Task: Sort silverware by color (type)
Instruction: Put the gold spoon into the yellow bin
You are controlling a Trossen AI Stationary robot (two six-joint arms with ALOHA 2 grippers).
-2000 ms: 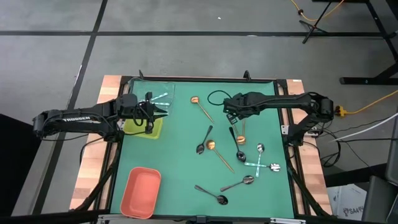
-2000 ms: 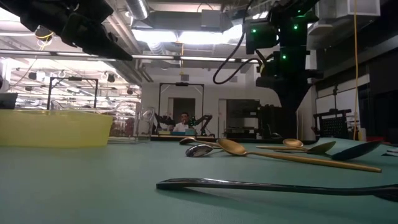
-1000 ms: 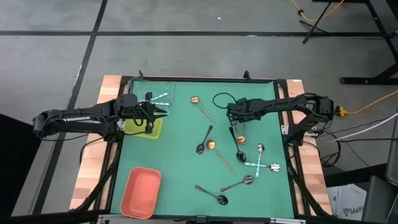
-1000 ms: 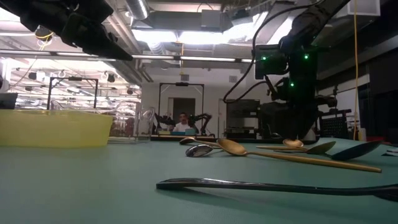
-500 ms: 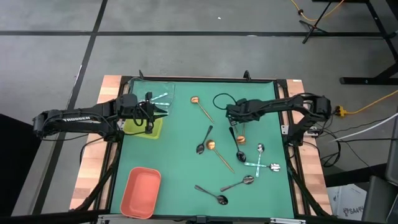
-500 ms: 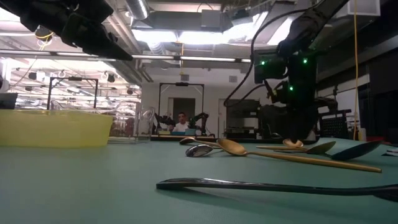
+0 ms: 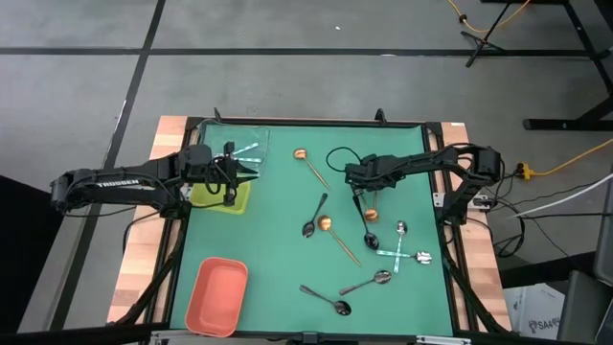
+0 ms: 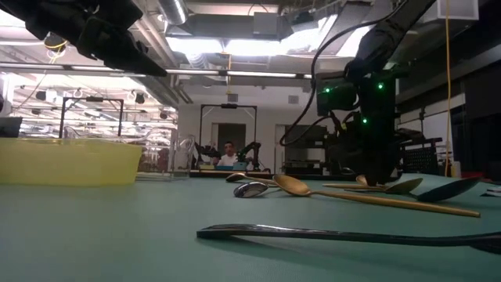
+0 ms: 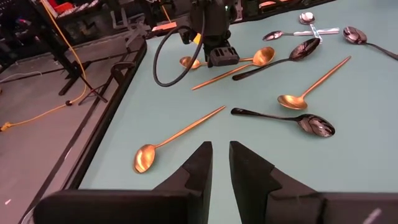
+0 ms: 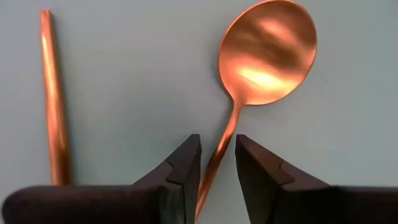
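Spoons lie scattered on the green mat: copper ones, black ones and silver ones. My right gripper is low over a copper spoon. It is open by a narrow gap, with one finger on either side of that spoon's handle just below the bowl, and no touch shows. A second copper handle lies beside it. My left gripper waits slightly open over the yellow-green tray.
A clear tray holding silver spoons sits at the far left. The salmon-orange tray is at the near left. A black cable loops beside the right gripper. A black spoon lies close in the low view.
My right gripper has come down toward the mat over the copper spoon and shifted slightly toward the table's near side. The spoons have stayed where they were.
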